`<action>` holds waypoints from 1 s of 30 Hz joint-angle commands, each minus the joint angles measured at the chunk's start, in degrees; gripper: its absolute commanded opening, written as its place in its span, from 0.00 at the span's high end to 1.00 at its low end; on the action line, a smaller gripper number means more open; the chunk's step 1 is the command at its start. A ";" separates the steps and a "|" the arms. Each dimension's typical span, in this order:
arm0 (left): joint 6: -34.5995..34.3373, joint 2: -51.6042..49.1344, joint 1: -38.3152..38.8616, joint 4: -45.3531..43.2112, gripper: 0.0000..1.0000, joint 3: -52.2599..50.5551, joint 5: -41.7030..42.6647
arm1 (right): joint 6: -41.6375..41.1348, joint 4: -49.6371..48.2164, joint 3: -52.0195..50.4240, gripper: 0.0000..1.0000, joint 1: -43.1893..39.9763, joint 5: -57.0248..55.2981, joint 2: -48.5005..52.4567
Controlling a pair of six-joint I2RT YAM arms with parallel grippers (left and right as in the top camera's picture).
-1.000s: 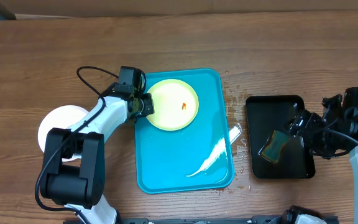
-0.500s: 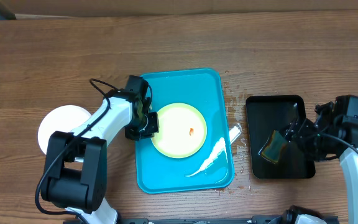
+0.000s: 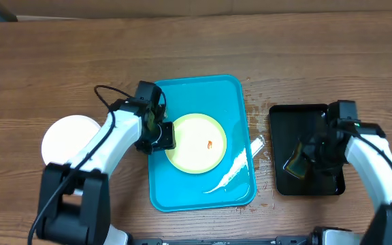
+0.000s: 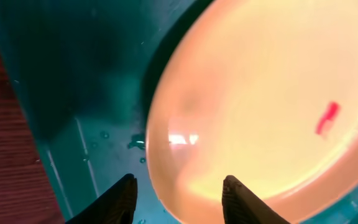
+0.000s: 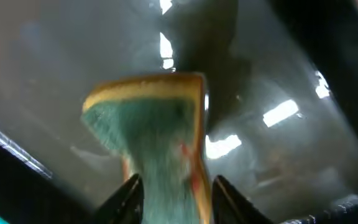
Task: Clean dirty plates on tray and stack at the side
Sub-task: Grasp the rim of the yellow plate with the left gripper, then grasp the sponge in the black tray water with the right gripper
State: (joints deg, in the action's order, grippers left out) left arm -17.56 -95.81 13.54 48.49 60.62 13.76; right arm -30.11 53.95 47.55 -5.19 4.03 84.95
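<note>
The pale yellow-green plate (image 3: 194,143) lies flat in the middle of the turquoise tray (image 3: 233,95), with a small red smear (image 3: 209,144) right of its centre. My left gripper (image 3: 160,135) is at the plate's left edge. In the left wrist view it (image 4: 180,198) is open and straddles the rim: one finger over the plate (image 4: 260,99), the other over the tray floor (image 4: 73,74). A white plate (image 3: 67,139) rests on the table left of the tray; I cannot tell if it is a stack. My right gripper (image 3: 303,158) is closing on a yellow-and-green sponge (image 5: 154,118) over the black tray (image 3: 284,116).
A white foamy streak (image 3: 230,173) lies in the turquoise tray's near right corner. Wet patches and a shiny scrap (image 3: 257,145) sit on the wood between the two trays. The black tray's floor (image 5: 278,118) looks wet and glossy.
The yellow-green plate was dragged from the tray's far end to its middle, with the left gripper at its edge. The right arm moved down, and the sponge stayed over the black tray.
</note>
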 commanded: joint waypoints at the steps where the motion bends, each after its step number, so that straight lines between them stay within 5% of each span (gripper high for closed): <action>1: 3.54 4.28 0.37 0.11 0.50 0.70 0.85 | -2.10 -1.97 -0.35 0.73 0.26 1.79 4.94; 8: 4.96 4.72 0.37 0.70 0.46 0.61 0.63 | -0.52 -8.07 -0.28 0.96 0.26 3.67 12.13; 12: 5.81 4.72 0.37 1.22 0.45 0.61 0.63 | 3.76 -7.13 2.12 0.96 0.24 6.34 10.91; 16: 5.81 4.72 0.37 1.16 0.44 0.61 0.15 | 7.52 -2.32 5.49 0.72 0.26 6.12 6.91; 20: 5.79 4.72 0.37 1.05 0.38 0.61 -1.01 | 7.61 2.80 5.73 0.58 0.26 6.12 4.24; 27: 5.77 4.70 0.37 0.52 0.32 0.61 -1.25 | 4.96 3.21 -0.52 0.56 0.55 6.43 4.35; 30: 5.79 4.70 0.37 0.55 0.31 0.61 -1.86 | 2.67 -2.16 -5.25 0.64 0.66 6.82 4.42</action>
State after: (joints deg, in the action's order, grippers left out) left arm -12.91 -91.59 13.54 49.28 60.69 12.99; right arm -24.73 54.19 46.52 -5.10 10.41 89.93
